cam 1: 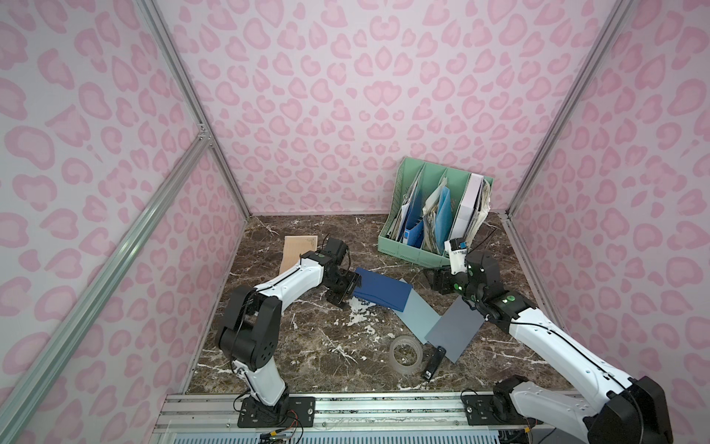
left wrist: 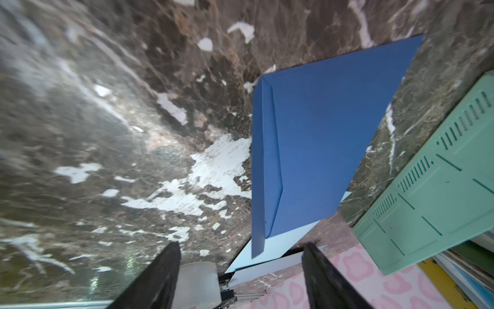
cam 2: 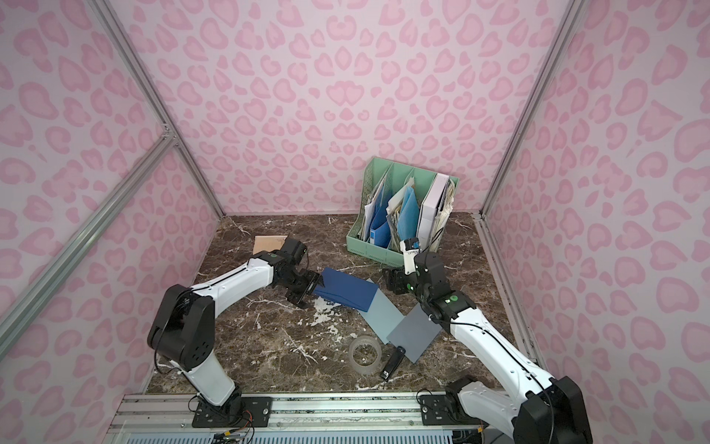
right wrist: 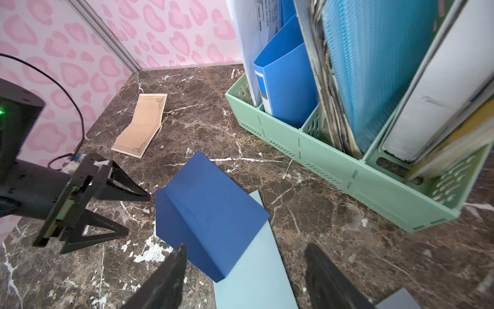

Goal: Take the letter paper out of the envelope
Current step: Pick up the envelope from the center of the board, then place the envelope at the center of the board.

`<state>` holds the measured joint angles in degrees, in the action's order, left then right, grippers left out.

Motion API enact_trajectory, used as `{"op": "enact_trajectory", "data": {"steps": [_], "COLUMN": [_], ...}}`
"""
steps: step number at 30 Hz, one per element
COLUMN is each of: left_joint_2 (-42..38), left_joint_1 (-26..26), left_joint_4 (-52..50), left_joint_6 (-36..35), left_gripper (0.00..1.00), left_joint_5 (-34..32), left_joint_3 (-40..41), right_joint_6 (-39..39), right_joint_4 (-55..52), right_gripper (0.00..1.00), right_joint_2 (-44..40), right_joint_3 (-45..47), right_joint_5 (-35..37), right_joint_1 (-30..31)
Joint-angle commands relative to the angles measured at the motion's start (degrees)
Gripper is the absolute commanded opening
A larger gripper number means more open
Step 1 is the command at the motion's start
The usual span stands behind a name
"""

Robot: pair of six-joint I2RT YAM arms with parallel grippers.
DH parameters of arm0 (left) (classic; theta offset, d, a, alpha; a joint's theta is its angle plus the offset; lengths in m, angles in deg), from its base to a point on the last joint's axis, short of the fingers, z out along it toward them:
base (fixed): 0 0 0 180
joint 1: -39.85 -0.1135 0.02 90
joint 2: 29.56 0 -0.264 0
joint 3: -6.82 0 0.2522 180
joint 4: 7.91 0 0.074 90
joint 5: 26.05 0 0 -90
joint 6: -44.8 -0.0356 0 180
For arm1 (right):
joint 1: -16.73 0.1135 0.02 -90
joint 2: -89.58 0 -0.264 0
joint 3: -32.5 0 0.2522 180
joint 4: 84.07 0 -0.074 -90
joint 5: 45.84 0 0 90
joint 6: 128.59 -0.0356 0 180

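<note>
1. Dark blue envelope [cam 1: 382, 292] is lying mid-surface [cam 1: 307, 346], overlapping a light blue sheet [cam 1: 417, 313].
2. Tan letter paper [cam 1: 297, 251] is lying outside it, well apart, near the left wall.
3. Left claw [right wrist: 137, 216] is standing spread and empty, just beside the envelope's edge.
4. Right claw [right wrist: 246, 247] is standing spread, empty.

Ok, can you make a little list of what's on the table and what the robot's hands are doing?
Envelope: dark blue, on the table, partly over a light blue sheet
Letter paper: tan, lying apart from the envelope, near the back wall
Left hand: open, beside the envelope's edge, holding nothing
Right hand: open, holding nothing
Other things: grey sheet, tape roll, stapler, green file rack
</note>
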<state>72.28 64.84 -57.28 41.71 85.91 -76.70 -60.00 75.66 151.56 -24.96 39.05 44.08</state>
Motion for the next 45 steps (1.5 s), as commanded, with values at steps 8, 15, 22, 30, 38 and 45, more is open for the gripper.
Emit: {"op": "enact_trajectory", "data": {"steps": [8, 15, 22, 30, 38, 45], "left_joint_2": [9.1, 8.0, 6.2, 14.9, 27.9, 32.6], "left_joint_1": [3.4, 3.4, 0.9, -6.7, -11.9, -13.2], "left_joint_4": [6.2, 2.1, -1.4, -20.4, -23.1, -26.9], "left_joint_6": [2.2, -0.1, -5.9, -25.9, -37.6, -41.3], "left_gripper": [0.5, 0.07, 0.0, 0.0, 0.0, 0.02], "left_joint_5": [2.9, 1.2, -1.8, -6.6, -1.6, -3.3], "left_joint_3": [-3.7, -5.2, -11.6, -33.9, -49.8, -55.4], "right_joint_6": [-0.6, -1.0, -1.0, -0.4, -0.5, -1.0], "right_joint_4": [-0.1, 0.1, 0.3, -1.1, -1.3, -3.5], "right_gripper": [0.71, 0.71, 0.71, 0.71, 0.7, 0.7], "right_joint_2": [-4.1, -5.3, -4.6, -3.0, -0.9, 1.5], "right_joint_3": [1.7, 2.7, 2.8, 2.4, 2.3, 1.6], "right_joint_5": [3.0, 3.7, 3.1, 3.5, 2.5, 4.0], "right_joint_1": [-0.2, -0.1, -0.2, -0.2, -0.2, -0.4]}}
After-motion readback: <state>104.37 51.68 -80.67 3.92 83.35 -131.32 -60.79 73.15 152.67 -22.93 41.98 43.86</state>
